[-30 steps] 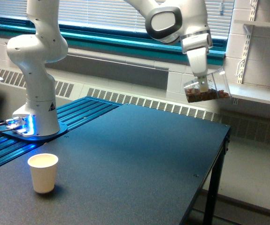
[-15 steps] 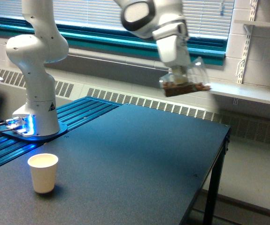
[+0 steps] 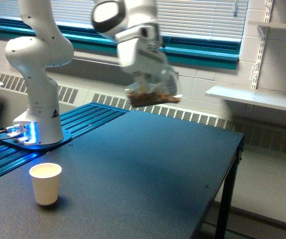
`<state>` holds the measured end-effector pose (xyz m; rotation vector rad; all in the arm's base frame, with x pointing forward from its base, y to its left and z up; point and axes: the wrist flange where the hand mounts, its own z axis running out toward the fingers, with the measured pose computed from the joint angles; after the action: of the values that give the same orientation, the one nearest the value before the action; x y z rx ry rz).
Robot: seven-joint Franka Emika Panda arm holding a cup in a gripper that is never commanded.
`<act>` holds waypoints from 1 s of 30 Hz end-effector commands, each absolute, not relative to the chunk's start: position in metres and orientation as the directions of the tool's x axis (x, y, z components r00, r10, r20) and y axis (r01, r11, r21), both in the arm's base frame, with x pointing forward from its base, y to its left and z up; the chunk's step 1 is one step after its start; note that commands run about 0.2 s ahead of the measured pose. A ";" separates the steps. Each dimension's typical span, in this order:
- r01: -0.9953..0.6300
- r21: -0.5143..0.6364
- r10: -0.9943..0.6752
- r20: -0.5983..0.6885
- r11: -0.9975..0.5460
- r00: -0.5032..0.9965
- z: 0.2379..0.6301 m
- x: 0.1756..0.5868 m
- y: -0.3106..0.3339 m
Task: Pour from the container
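Note:
The container (image 3: 153,91) is a small clear plastic cup tilted on its side, with brown nut-like pieces lying along its lower wall. My gripper (image 3: 146,82) is shut on the container and holds it in the air above the far part of the dark table (image 3: 147,169). Motion blurs both, so the fingers are hard to make out. A white paper cup (image 3: 46,183) stands upright near the table's front corner at the exterior view's left, well below and to the left of the container.
The arm's white base (image 3: 38,84) stands on a blue-lit ribbed platform at the exterior view's left. A window with blinds and a radiator grille run along the back wall. A white shelf (image 3: 252,98) juts out at the right. The table's right edge drops to the floor.
The arm has swung the container steadily toward the exterior view's left, from over the table's right edge to above its far middle, and slightly higher. The paper cup has stayed put.

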<state>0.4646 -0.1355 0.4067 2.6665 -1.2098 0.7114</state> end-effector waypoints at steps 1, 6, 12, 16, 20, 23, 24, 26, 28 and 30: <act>-0.793 -0.101 -0.730 0.473 -0.601 0.493 0.402 0.429 -0.149; -0.813 -0.097 -0.747 0.468 -0.575 0.472 0.393 0.402 -0.153; -0.848 -0.088 -0.777 0.458 -0.523 0.432 0.382 0.363 -0.167; -0.869 -0.076 -0.793 0.455 -0.489 0.406 0.373 0.338 -0.178; -0.885 -0.069 -0.807 0.449 -0.460 0.384 0.367 0.318 -0.188; -0.897 -0.056 -0.814 0.447 -0.439 0.370 0.362 0.302 -0.198; -0.900 -0.056 -0.818 0.445 -0.433 0.365 0.361 0.298 -0.200; -0.906 -0.053 -0.823 0.441 -0.421 0.357 0.359 0.290 -0.205; -0.909 -0.052 -0.829 0.436 -0.413 0.351 0.357 0.283 -0.209; -0.914 -0.051 -0.835 0.429 -0.402 0.343 0.354 0.277 -0.212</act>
<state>0.2926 -0.2015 0.3572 2.4355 -1.5497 0.6006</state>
